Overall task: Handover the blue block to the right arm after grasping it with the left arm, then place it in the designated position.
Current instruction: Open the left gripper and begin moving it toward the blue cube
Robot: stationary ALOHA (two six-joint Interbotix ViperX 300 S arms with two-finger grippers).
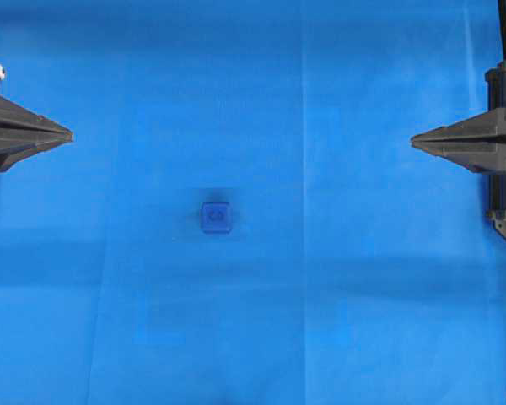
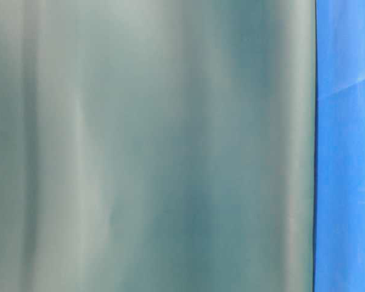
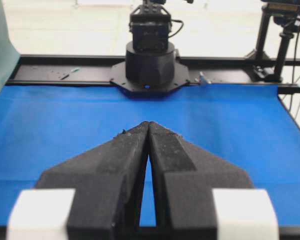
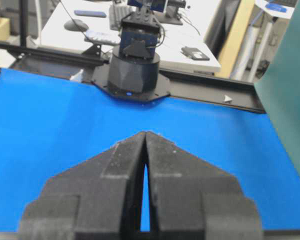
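The blue block (image 1: pixel 216 217), a small dark-blue cube with a faint mark on top, lies alone on the blue cloth (image 1: pixel 337 278) near the middle of the overhead view. My left gripper (image 1: pixel 70 135) sits at the far left edge, shut with its tips touching and nothing between them; it is well left of and slightly behind the block. My right gripper (image 1: pixel 412 141) sits at the far right edge, also shut and empty. The block does not show in either wrist view, where the left gripper (image 3: pixel 148 123) and right gripper (image 4: pixel 146 133) each point across the cloth.
A grey-green panel (image 2: pixel 146 146) fills most of the table-level view, leaving only a strip of cloth at the right. Each wrist view shows the opposite arm's base (image 3: pixel 150 65) (image 4: pixel 132 70) on a black frame rail beyond the cloth's far edge.
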